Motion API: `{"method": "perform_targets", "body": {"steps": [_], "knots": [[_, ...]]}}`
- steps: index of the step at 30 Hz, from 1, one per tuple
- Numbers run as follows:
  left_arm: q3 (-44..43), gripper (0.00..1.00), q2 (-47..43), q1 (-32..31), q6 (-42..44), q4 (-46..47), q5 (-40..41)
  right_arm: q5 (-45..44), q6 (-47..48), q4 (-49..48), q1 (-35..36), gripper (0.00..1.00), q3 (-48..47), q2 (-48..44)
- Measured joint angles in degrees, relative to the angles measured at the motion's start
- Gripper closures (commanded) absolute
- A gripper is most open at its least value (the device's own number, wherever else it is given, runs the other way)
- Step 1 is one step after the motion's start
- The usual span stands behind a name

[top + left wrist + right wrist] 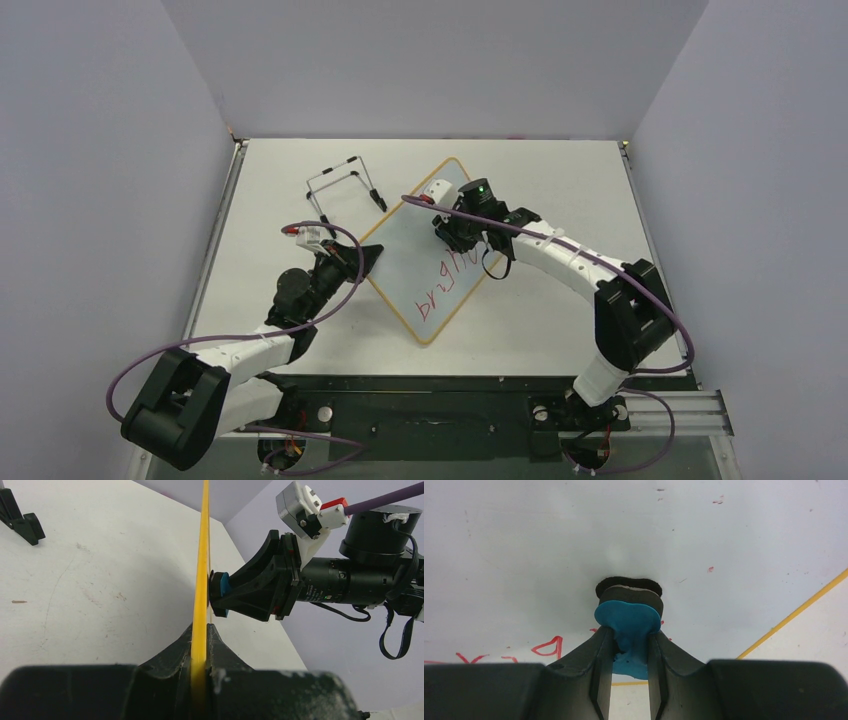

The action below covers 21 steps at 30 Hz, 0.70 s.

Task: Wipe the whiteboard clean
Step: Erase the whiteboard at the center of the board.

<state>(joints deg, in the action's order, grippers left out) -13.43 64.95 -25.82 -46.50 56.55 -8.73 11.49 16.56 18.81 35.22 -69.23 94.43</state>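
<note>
Here, the right gripper pinches a small blue eraser between its two black fingers, the jaws drawn nearly together around the block. The eraser's dark felt face is pressed against the glossy white face of the whiteboard. Red handwriting runs along the board just beside the eraser and on toward the board's near corner. A few red specks dot the white surface around the pad.

The left gripper is pressed together on the board's thin tan-yellow frame at its left corner, one black finger on each side of the edge. From the left wrist the board appears edge-on as a single yellow line, with the eraser touching its face from the right.

Seen from above, the board is turned like a diamond in the middle of the white table, between the two arms. It looks held on a slant, and whether its lower edge touches the table cannot be told. A thin silver wire stand sits on the table near the board's far left edge. Plain pale walls enclose the table on three sides.
</note>
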Motion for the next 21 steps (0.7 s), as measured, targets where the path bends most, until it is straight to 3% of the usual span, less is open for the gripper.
{"method": "perform_targets", "body": {"steps": [11,17,21], "knots": [[0.0,1.00,0.0,0.0,0.2,0.1,-0.2,10.9,7.6,8.4,1.6,1.00,-1.0,0.2],[0.0,1.00,0.0,0.0,0.2,0.2,-0.1,11.4,2.0,5.9,1.5,1.00,-0.2,-0.2],[0.0,1.00,0.0,-0.2,0.2,0.3,-0.3,7.5,-3.8,-1.0,-0.8,1.00,3.3,-2.5]]}}
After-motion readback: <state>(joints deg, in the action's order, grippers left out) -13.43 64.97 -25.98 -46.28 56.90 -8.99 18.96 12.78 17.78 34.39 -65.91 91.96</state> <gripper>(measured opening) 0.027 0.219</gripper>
